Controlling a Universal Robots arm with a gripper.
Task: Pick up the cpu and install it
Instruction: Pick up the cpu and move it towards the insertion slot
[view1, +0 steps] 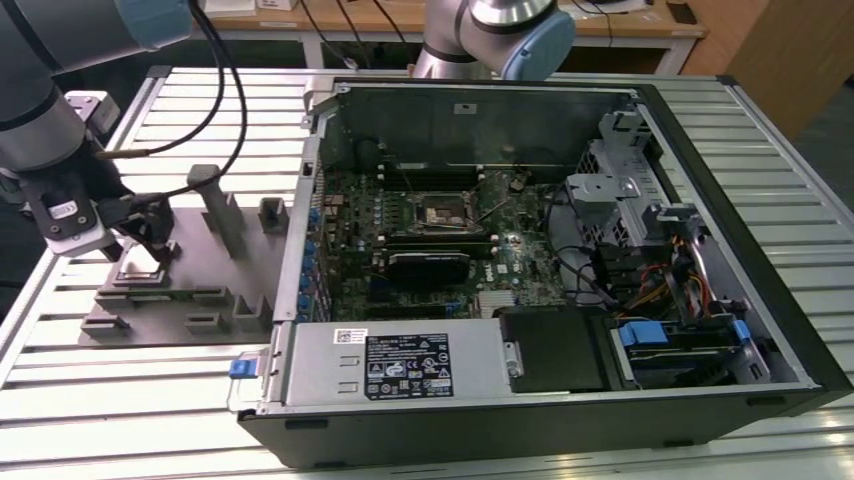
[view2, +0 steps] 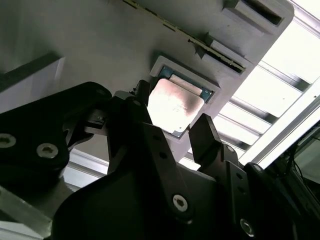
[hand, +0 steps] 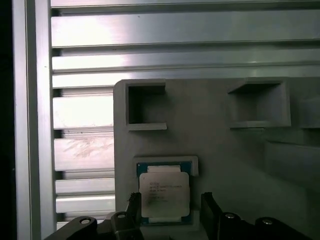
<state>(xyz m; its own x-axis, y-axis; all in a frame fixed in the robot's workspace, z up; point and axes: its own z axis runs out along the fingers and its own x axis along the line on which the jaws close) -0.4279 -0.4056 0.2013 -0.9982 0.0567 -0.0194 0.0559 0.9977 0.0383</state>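
In the exterior view the gripper (view1: 144, 243) hangs low over the grey fixture tray (view1: 200, 262), to the exterior view's left of the open computer case (view1: 400, 365), with the cpu (view1: 138, 270) in a tray pocket beneath it. In the second wrist view the jaws stand apart, straddling the cpu (view2: 175, 106) — seemingly without contact, though one edge is hidden. In the first wrist view the cpu (hand: 164, 195) lies flat in its recess between the black fingers (hand: 207, 210).

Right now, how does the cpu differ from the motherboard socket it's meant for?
The cpu is pale silver; the socket is a dark frame. The cpu lies in the grey fixture tray outside the case; the socket sits inside it. The end effector flanks the cpu, open, away from the socket. Both are square and lie flat.
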